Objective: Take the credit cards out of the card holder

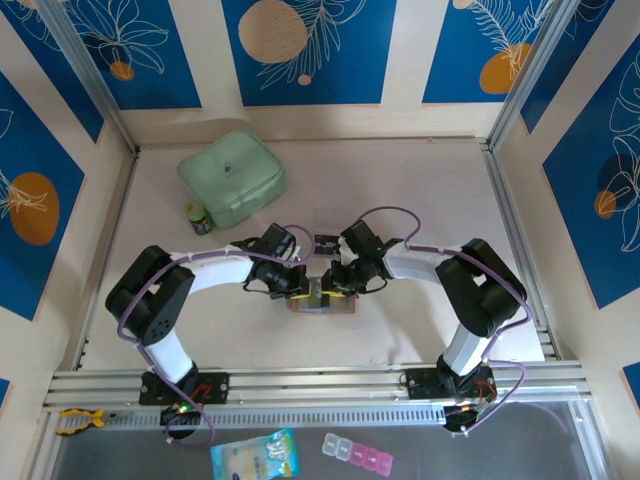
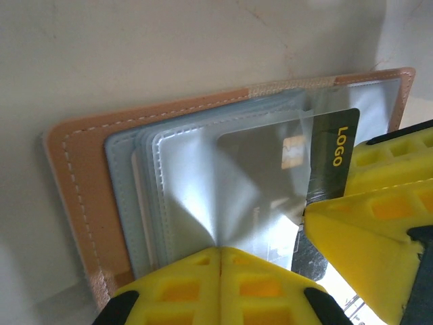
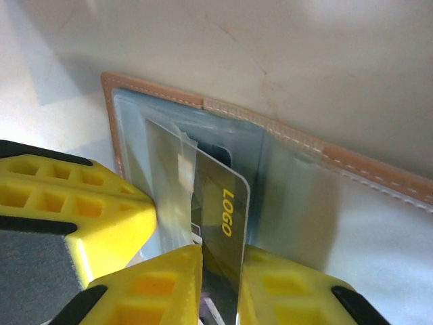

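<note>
Yellow fingertips (image 3: 284, 291) of the right pincer (image 3: 220, 274) are closing around the dark credit card (image 3: 226, 203), half out of its clear sleeve (image 3: 169, 176), while the left pincer (image 2: 220, 264), shut together, pins the open card holder (image 2: 74, 183) to the bench (image 2: 169, 47).

This looks like a robotics lab test cell rather than a home or shop. A pale worktop (image 1: 400, 200) is boxed in by aluminium frame posts (image 1: 90, 80) and flat wall panels (image 1: 310, 50) printed with blue leaf patterns and orange discs, like a staged backdrop. Two robot arms, the left arm (image 1: 160, 300) and the right arm (image 1: 480, 290), are bolted to a slotted aluminium rail (image 1: 320, 380) at the near edge, with purple cables (image 1: 385, 212) looping over them. Loose props lie about: a mint-green case (image 1: 232, 178), a small jar (image 1: 198, 218), a pill organiser (image 1: 358, 455).
</note>
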You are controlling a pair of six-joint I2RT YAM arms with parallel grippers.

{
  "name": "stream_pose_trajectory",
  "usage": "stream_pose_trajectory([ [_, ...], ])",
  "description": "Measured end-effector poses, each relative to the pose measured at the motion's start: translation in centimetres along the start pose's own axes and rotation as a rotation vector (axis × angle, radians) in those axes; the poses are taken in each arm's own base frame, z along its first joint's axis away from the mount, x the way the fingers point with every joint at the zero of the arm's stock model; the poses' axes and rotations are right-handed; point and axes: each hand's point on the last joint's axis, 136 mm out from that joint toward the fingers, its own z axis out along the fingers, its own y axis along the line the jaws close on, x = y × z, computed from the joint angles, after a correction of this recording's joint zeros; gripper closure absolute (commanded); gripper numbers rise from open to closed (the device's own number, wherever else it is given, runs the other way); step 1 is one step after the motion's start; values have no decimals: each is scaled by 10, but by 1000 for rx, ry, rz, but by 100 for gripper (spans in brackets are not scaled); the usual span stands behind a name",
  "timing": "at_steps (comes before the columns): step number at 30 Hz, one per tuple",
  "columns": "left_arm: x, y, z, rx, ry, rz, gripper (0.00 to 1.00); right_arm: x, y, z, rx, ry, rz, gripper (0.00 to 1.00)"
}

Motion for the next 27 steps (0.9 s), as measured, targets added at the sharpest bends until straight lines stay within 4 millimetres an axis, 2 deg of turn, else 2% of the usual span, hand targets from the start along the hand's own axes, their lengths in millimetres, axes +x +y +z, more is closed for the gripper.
stream_pose_trajectory([
  [11, 0, 0, 0, 0, -1, 0, 100, -3, -3, -6, -15, -12, 13, 90],
  [27, -1, -1, 0, 2, -3, -7, 100, 1, -10, -41, 18, -63, -25, 94],
])
